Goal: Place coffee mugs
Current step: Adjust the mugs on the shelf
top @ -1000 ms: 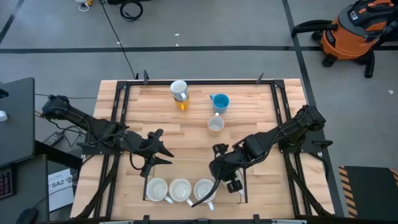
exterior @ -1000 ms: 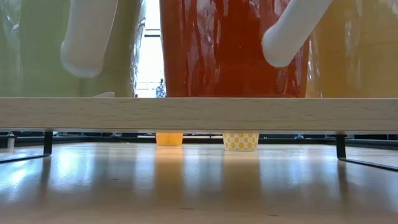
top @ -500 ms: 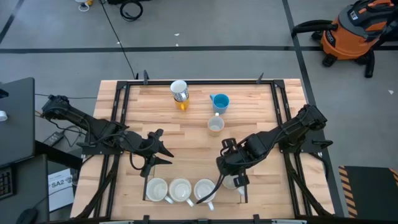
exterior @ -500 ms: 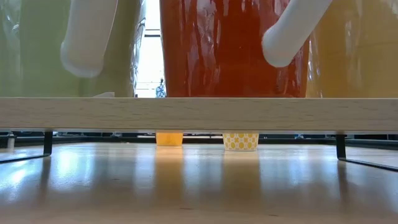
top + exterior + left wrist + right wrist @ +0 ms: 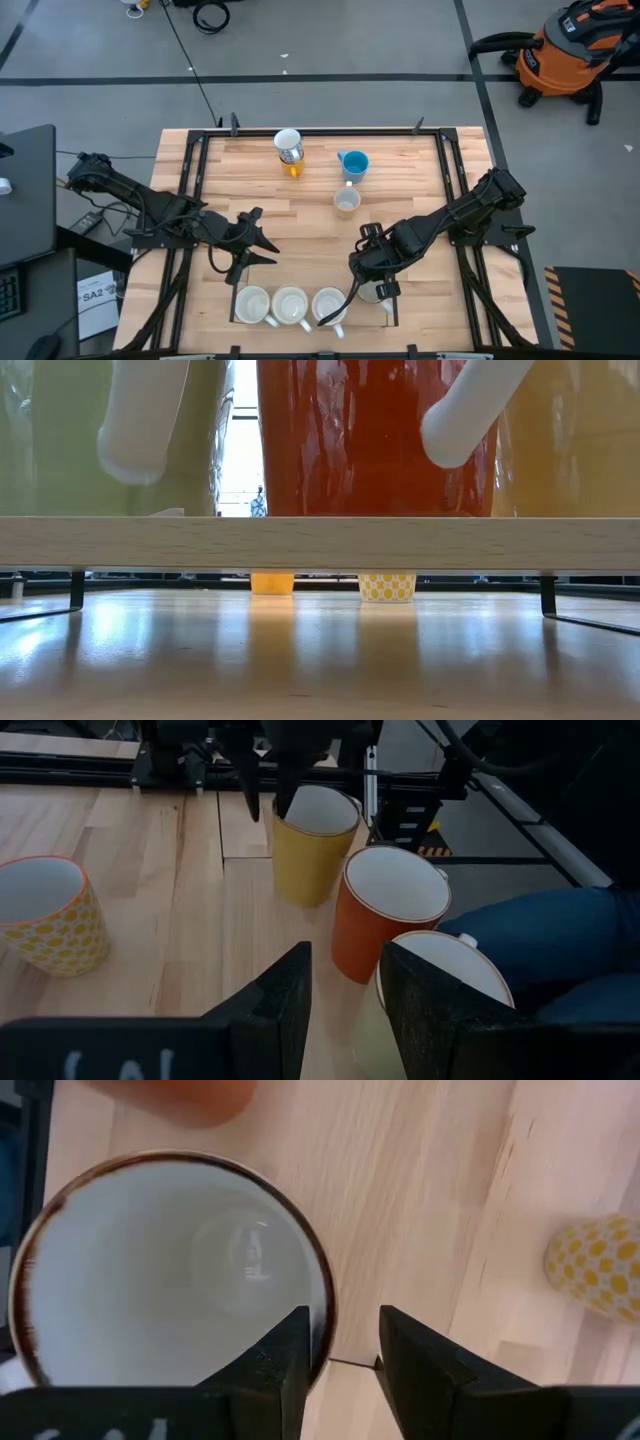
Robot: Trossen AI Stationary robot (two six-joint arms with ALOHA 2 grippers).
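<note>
**Right fingers over the fourth mug**

On the pale wooden worktop (image 5: 310,240), the right gripper (image 5: 372,278) hovers at five o'clock, fingers (image 5: 280,1355) parted, empty, straddling a white-lined, brown-rimmed ceramic mug's (image 5: 165,1270) rim. Left gripper (image 5: 255,243) waits at eight o'clock, parted, empty.

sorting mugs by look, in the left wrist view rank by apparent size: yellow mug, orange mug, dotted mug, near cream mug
1. Orange mug and cream mug: look alike; the cream one is nearest and partly hidden, so unsure.
2. Dotted mug, cut by the edge.
3. Yellow mug, farthest away.
</note>
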